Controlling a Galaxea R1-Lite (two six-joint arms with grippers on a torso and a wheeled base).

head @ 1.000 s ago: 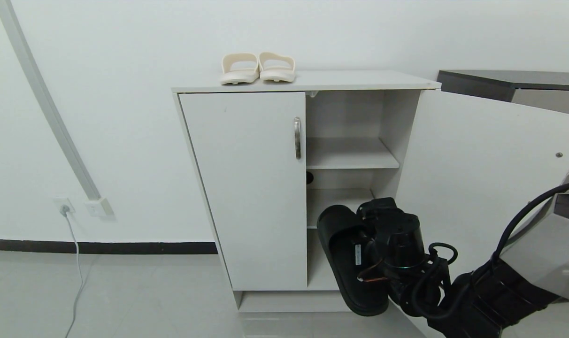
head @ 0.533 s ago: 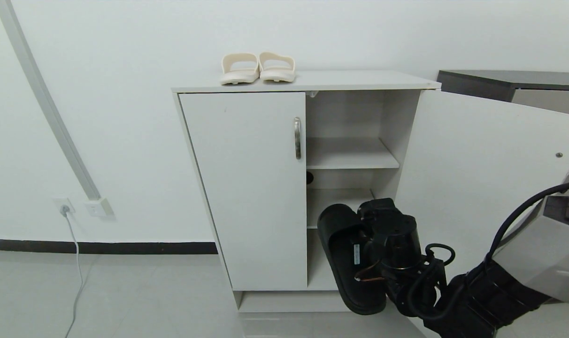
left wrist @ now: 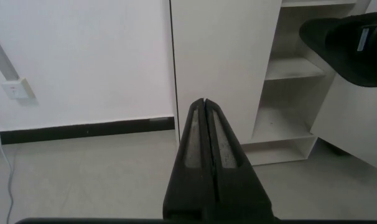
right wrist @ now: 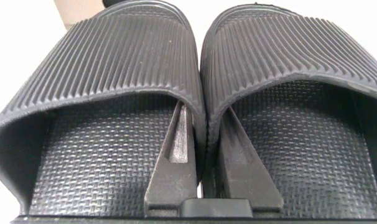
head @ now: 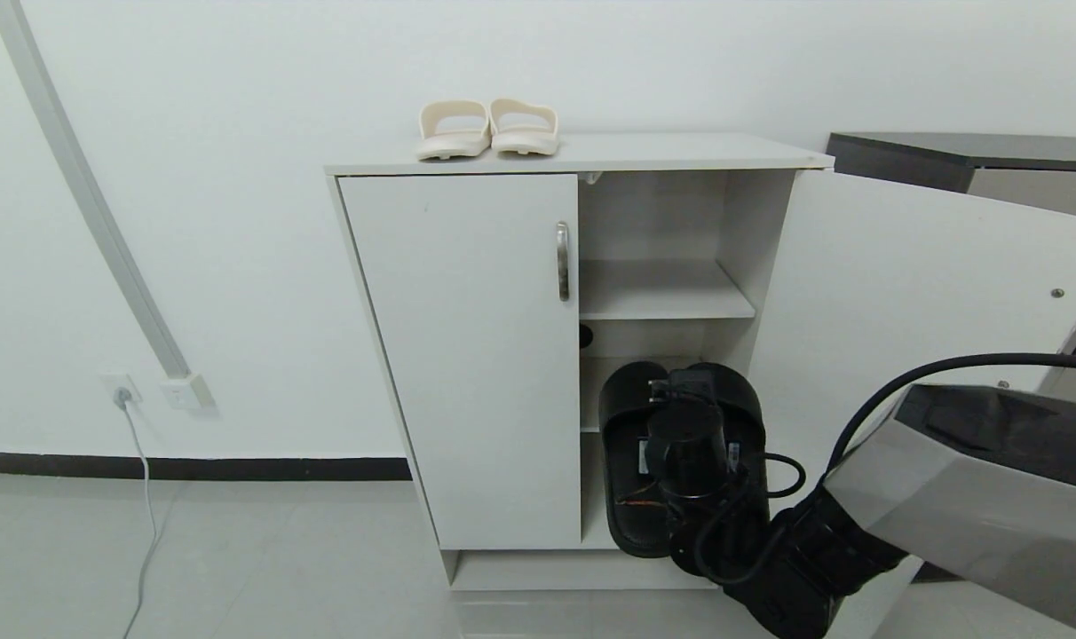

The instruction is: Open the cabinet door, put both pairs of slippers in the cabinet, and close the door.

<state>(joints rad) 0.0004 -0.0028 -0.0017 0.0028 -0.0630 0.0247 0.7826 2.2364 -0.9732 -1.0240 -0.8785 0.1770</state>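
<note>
A pair of black slippers (head: 627, 417) hangs in front of the white cabinet's (head: 467, 355) open right half, toes toward the middle shelf (head: 636, 373). My right gripper (head: 677, 395) is shut on them. In the right wrist view (right wrist: 205, 112) one finger sits inside each slipper, pinching the two inner strap walls (right wrist: 201, 74) together. A beige pair (head: 489, 129) rests on the cabinet top. The right door (head: 893, 293) stands wide open; the left door with its metal handle (head: 562, 261) is closed. My left gripper (left wrist: 204, 109) is shut on nothing, well above the floor before the cabinet, with the black slippers (left wrist: 353, 46) beyond it.
The upper shelf (head: 662, 293) and the bottom compartment (left wrist: 282, 127) hold nothing. A wall socket with a cable (head: 121, 390) and a slanted grey conduit (head: 85, 195) are at the left. A dark-topped counter (head: 964, 151) stands behind the open door. Tiled floor (head: 236, 568) lies in front.
My right arm swung left and toward the cabinet. The black slippers turned from a slant to pointing straight into the opening, now showing side by side.
</note>
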